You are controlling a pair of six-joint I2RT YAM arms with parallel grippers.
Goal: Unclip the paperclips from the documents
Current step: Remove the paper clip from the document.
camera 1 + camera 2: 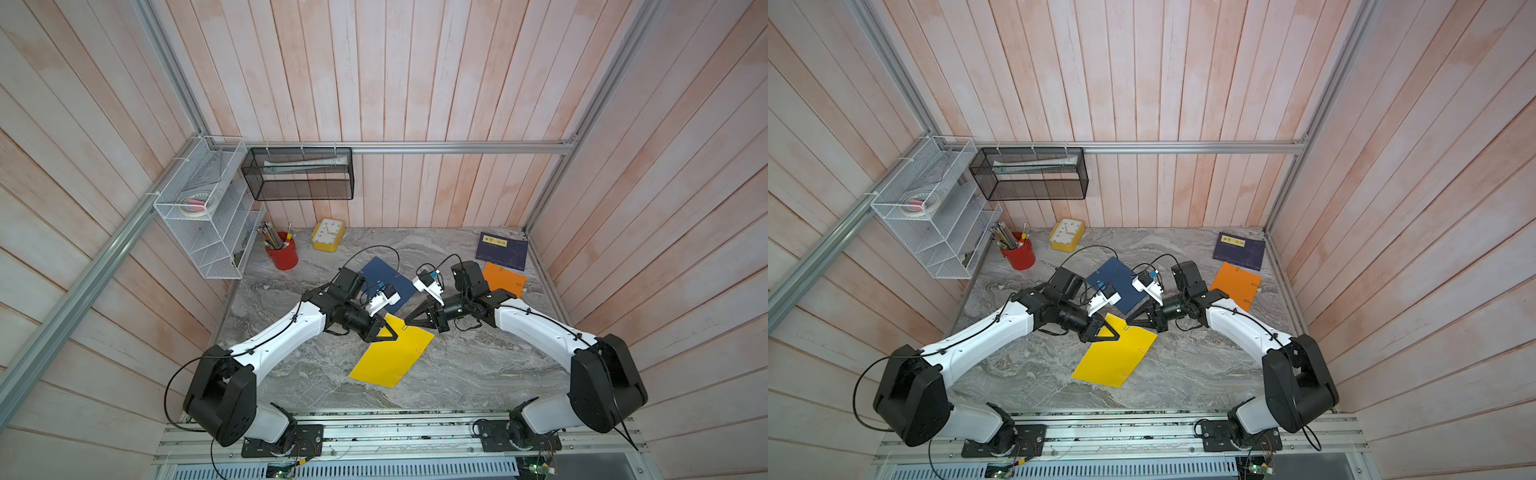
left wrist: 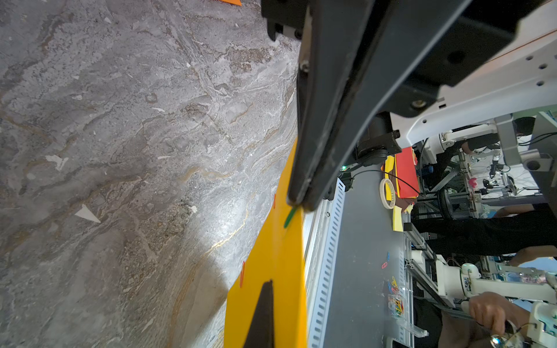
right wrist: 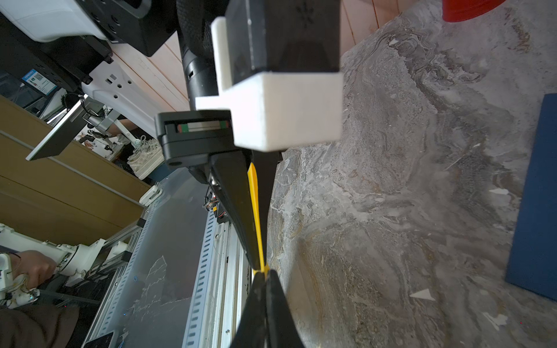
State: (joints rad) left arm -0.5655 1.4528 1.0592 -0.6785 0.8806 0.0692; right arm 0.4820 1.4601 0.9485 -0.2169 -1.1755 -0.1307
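Your right gripper point(image 2: 297, 203) sits closest to the lens in the left wrist view, its fingers pressed together on one end of a green paperclip point(image 2: 290, 217). That pinched end is hidden, and the clip's long axis continues the fingers' line along the edge of the yellow document point(image 2: 277, 265). Two reddish paperclips point(image 2: 242, 274) sit blurred on the other edge, and only one dark finger of the left gripper point(image 2: 268, 284) shows, cut off by the frame. From the right wrist you see that gripper clamped on the yellow document, which shows edge-on as a thin strip. In both top views its far corner hides under the meeting grippers, long axis slanting toward the left arm's side. The blue document point(image 1: 384, 272) and orange document point(image 1: 505, 280) lie beyond, partly covered by the arms, with clips too small to read.
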